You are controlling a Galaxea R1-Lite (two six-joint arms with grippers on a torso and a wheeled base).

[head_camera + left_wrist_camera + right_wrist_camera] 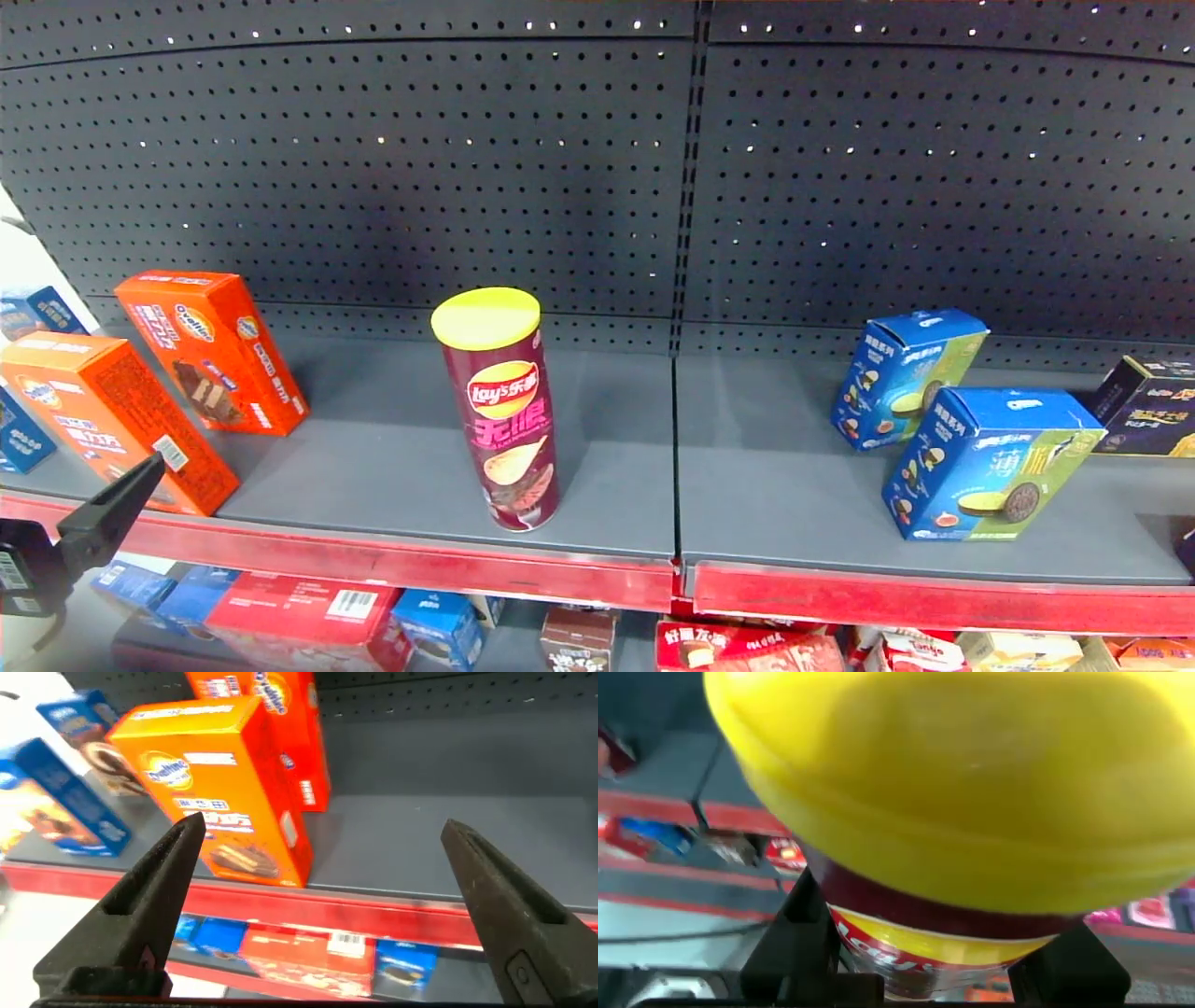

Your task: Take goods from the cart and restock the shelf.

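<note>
On the shelf [373, 448] a standing can [499, 411] of chips, dark red with a yellow lid, is upright near the front edge, about in the middle of its length and free on all sides. Two orange boxes [219, 350] stand toward the left end, one behind the other. Two blue-and-green boxes [990, 476] stand toward the right end, the nearer one close to the front edge.

The left gripper [322, 826] hangs in front of the red strip [420, 560] on the shelf's front edge, at the left end, just before the nearer orange box. Its jaws are spread wide and carry nothing.

The right gripper [929, 947] pinches a second can [952, 812] of the same kind by its body, below the yellow lid, one jaw on each side. I cannot tell where this can is relative to the shelf.
</note>
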